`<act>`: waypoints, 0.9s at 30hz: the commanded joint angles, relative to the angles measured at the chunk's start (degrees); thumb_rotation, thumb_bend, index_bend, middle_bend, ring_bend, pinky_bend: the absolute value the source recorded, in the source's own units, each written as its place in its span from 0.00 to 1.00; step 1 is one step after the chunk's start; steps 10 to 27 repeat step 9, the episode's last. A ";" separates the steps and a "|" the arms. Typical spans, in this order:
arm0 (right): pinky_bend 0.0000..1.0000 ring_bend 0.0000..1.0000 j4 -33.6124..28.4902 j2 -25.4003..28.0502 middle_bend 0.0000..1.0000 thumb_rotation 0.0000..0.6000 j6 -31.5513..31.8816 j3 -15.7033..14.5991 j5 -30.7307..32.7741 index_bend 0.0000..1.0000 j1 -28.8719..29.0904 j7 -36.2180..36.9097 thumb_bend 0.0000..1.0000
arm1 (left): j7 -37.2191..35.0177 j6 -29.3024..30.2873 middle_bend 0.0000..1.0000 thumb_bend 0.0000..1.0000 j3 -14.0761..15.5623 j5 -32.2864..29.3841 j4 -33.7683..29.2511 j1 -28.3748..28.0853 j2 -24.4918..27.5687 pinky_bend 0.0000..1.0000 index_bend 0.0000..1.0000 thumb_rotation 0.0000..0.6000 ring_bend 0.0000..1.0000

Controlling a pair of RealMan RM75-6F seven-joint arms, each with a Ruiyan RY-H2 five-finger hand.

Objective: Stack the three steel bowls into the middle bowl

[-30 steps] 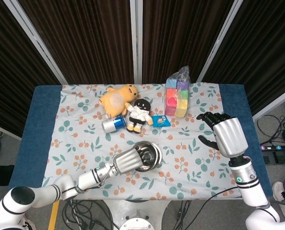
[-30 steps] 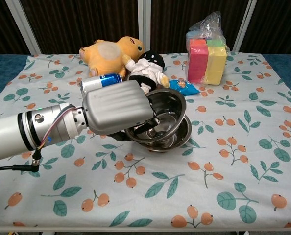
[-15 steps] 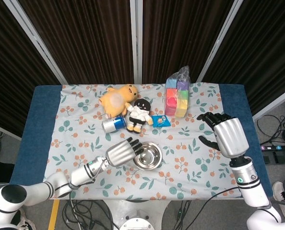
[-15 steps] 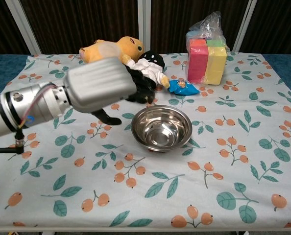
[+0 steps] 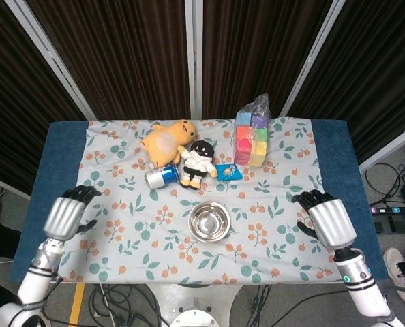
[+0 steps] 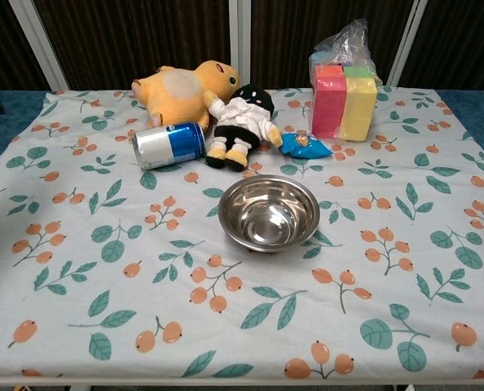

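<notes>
Head view, bowl stack [image 5: 209, 221] between, apart from hands

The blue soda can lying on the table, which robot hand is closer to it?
Left. The left hand hovers over the table's near left edge, not far from the blue metal can. The right hand is over the opposite edge, beyond the shiny steel bowl stack.
</notes>
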 commanded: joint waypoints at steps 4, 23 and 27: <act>0.52 0.23 9.69 -4.01 0.36 1.00 5.87 -5.43 -3.20 0.38 -6.90 4.83 0.02 | -2.26 4.50 0.37 0.12 3.02 -0.41 -2.68 6.50 2.55 0.42 0.36 1.00 0.28; 0.52 0.23 11.89 -4.86 0.36 1.00 7.13 -5.15 -3.50 0.38 -8.07 6.94 0.03 | -2.85 4.98 0.37 0.12 2.94 0.43 -2.99 7.88 2.85 0.42 0.36 1.00 0.28; 0.52 0.23 11.89 -4.86 0.36 1.00 7.13 -5.15 -3.50 0.38 -8.07 6.94 0.03 | -2.85 4.98 0.37 0.12 2.94 0.43 -2.99 7.88 2.85 0.42 0.36 1.00 0.28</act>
